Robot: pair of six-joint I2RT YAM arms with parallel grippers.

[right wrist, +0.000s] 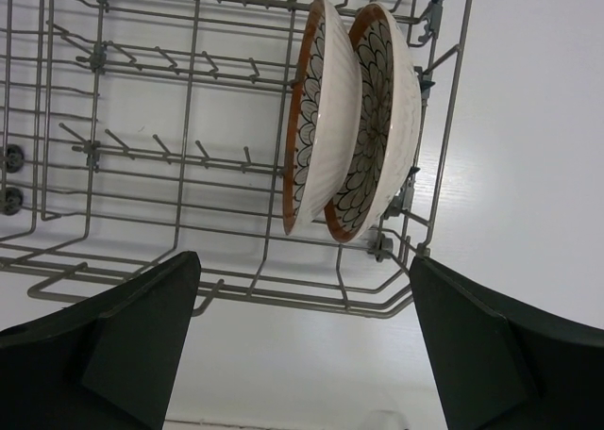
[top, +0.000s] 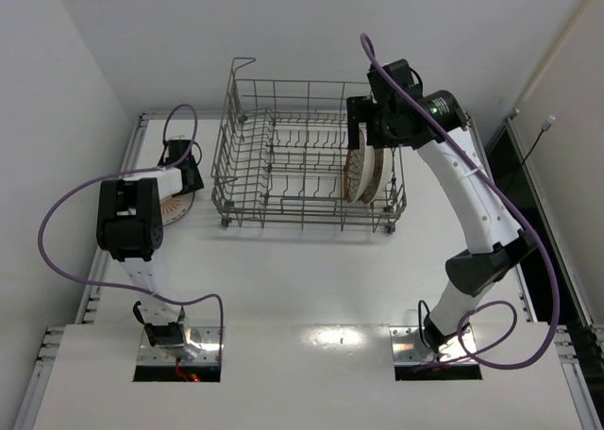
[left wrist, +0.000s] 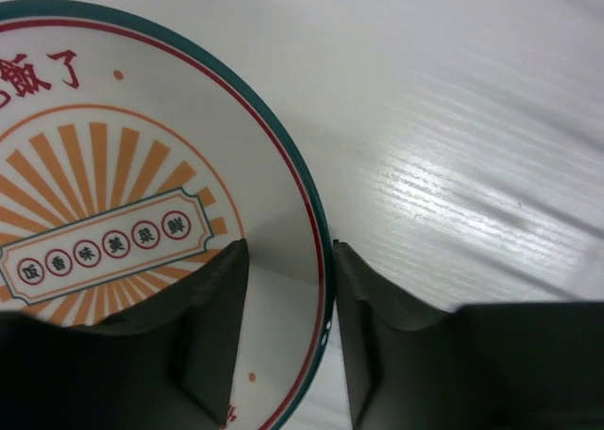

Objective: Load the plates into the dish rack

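The white plate with the orange sunburst [left wrist: 113, 166] lies flat on the table at the far left [top: 173, 208]. My left gripper [left wrist: 290, 260] points down at its right rim, one finger inside the plate and one outside, closing on the rim; it also shows in the top view [top: 181, 166]. Two brown-rimmed patterned plates stand upright side by side at the right end of the grey wire dish rack [right wrist: 142, 147]: the left one [right wrist: 326, 119] and the petal-patterned one [right wrist: 377, 119]. My right gripper [right wrist: 302, 289] is wide open and empty, above the rack's near right corner [top: 359, 119].
The dish rack [top: 283, 157] stands at the back middle of the white table, its left and middle tine rows bare. Purple cables loop from both arms. The table's left edge [top: 132, 166] runs close beside the sunburst plate.
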